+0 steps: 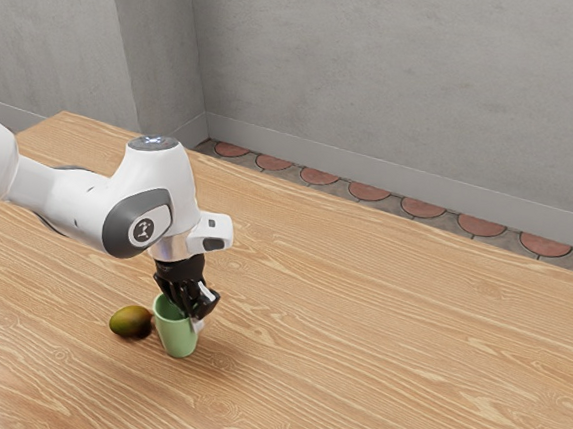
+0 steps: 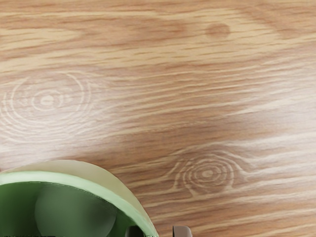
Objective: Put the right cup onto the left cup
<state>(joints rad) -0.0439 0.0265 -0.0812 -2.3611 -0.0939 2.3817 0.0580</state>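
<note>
A plain room (I can't tell what kind): a big wood table (image 1: 406, 345) under the hand (image 1: 199, 317), with a gray wall (image 1: 409, 75) and rounded red floor tiles (image 1: 369, 193) beyond it.

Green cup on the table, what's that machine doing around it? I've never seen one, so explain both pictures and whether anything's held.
The machine is a white robot arm ending in a black two-finger gripper. The exterior view comes from a camera at its side; the wrist view, from one on its hand, looking down.

On the wooden table stand the green cup and, close beside it, a greenish-brown fruit. The fingers straddle the cup's rim, one inside, one outside. The outer one stands clear of the wall, so nothing seems held.
</note>
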